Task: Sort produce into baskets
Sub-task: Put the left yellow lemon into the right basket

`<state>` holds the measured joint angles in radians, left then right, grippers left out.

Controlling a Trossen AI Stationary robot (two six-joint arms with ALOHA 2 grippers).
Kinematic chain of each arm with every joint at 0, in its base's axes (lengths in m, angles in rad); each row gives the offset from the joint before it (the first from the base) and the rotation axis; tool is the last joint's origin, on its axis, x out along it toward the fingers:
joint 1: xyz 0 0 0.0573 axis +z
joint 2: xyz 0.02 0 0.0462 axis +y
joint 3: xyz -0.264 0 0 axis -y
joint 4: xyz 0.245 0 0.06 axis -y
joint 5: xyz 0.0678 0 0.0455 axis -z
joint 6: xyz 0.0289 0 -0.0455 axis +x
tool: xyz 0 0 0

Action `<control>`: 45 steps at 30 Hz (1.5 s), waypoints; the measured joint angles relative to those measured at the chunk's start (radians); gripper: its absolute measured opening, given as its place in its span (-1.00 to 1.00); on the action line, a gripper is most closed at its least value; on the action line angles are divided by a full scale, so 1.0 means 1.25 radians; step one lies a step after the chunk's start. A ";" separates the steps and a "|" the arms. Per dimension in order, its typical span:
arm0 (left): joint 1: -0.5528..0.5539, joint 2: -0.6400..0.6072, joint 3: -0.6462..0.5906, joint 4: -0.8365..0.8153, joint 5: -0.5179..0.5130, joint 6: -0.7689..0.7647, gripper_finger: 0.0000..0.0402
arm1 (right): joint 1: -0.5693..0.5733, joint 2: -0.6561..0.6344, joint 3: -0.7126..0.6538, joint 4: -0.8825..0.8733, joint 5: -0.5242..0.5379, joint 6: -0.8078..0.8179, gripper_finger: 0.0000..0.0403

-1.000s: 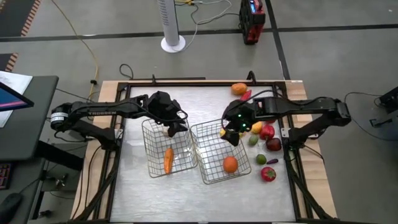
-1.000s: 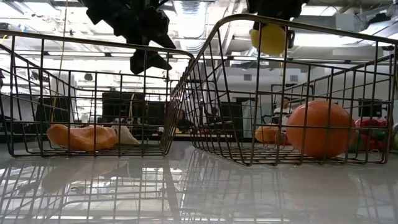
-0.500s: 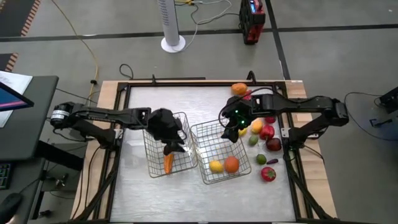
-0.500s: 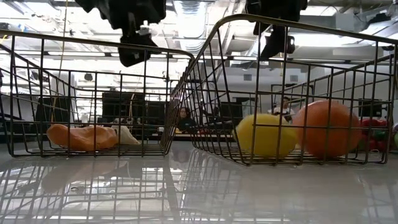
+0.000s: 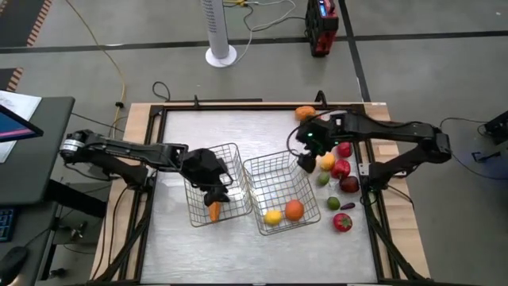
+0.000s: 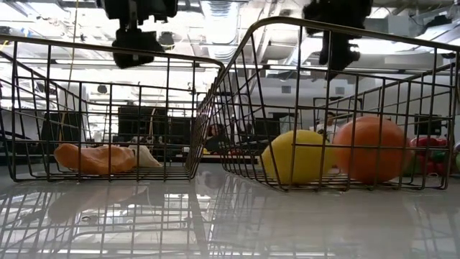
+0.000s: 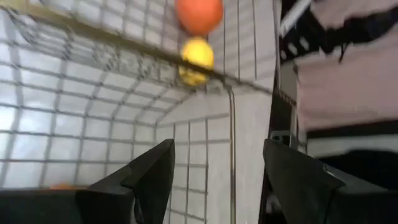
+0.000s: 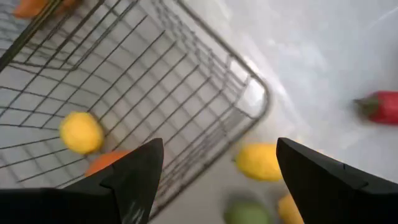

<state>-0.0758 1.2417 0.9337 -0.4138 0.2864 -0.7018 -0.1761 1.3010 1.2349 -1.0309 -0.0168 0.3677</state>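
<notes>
Two wire baskets stand side by side. The left basket (image 5: 198,179) holds an orange carrot (image 5: 213,211) and a whitish bulb (image 6: 147,156). The right basket (image 5: 270,171) holds a yellow lemon (image 5: 273,215) and an orange (image 5: 294,210). My left gripper (image 5: 216,195) hangs open and empty over the left basket's near part, high above the carrot; its wrist view (image 7: 217,162) shows nothing between the fingers. My right gripper (image 5: 305,161) is open and empty at the right basket's far right corner, beside the loose produce; its wrist view (image 8: 219,155) shows nothing held.
Loose produce lies on the table right of the right basket: a yellow piece (image 5: 327,163), red pieces (image 5: 341,168) (image 5: 349,185), green pieces (image 5: 323,179) (image 5: 334,203), a red tomato (image 5: 342,222), and an orange piece (image 5: 304,113) at the far edge. A red pepper (image 8: 380,106) shows too.
My right gripper has let go of the yellow lemon, which has fallen into the right basket and come to rest beside the orange. The gripper has then drawn back toward the far right. My left gripper has gone toward the table's near edge over the left basket.
</notes>
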 joint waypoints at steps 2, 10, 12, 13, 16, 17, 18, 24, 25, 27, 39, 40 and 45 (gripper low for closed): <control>-0.006 -0.023 0.000 0.003 -0.042 -0.015 0.16 | -0.016 -0.042 -0.029 0.008 0.017 -0.002 0.68; -0.049 -0.050 0.000 -0.013 -0.173 -0.037 0.16 | -0.092 -0.166 -0.163 -0.019 0.016 0.041 0.68; -0.056 -0.042 0.000 -0.020 -0.173 -0.036 0.16 | -0.089 -0.184 -0.191 -0.032 0.016 0.061 0.68; -0.059 -0.040 0.000 -0.020 -0.171 -0.036 0.16 | -0.088 -0.190 -0.205 -0.034 0.016 0.068 0.68; -0.061 -0.042 0.000 0.000 -0.173 -0.036 0.16 | -0.080 -0.196 -0.250 -0.031 0.011 0.080 0.68; -0.061 -0.045 0.000 0.014 -0.178 -0.036 0.16 | -0.080 -0.194 -0.267 -0.028 0.009 0.082 0.68; -0.061 -0.050 0.000 0.028 -0.186 -0.036 0.16 | -0.083 -0.188 -0.285 -0.025 0.002 0.083 0.68; -0.061 -0.117 0.000 0.134 -0.253 -0.014 0.16 | -0.103 -0.134 -0.364 0.071 -0.051 0.056 0.68; -0.061 -0.131 0.000 0.129 -0.262 -0.013 0.16 | -0.102 -0.125 -0.365 0.085 -0.054 0.034 0.68; -0.061 -0.160 0.000 0.114 -0.281 -0.012 0.16 | -0.093 -0.108 -0.365 0.110 -0.054 -0.020 0.68; -0.060 -0.269 0.000 -0.005 -0.373 -0.089 0.16 | -0.143 -0.013 -0.365 0.145 -0.153 -0.348 0.83; -0.060 -0.273 0.000 -0.006 -0.384 -0.097 0.16 | -0.143 -0.007 -0.365 0.147 -0.153 -0.382 0.86; -0.060 -0.277 0.000 -0.005 -0.433 -0.128 0.16 | -0.142 0.021 -0.349 0.152 -0.111 -0.507 0.98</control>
<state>-0.1509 0.8955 0.9340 -0.4202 -0.2551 -0.8621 -0.3535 1.3276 0.7986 -0.8405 -0.1552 -0.2659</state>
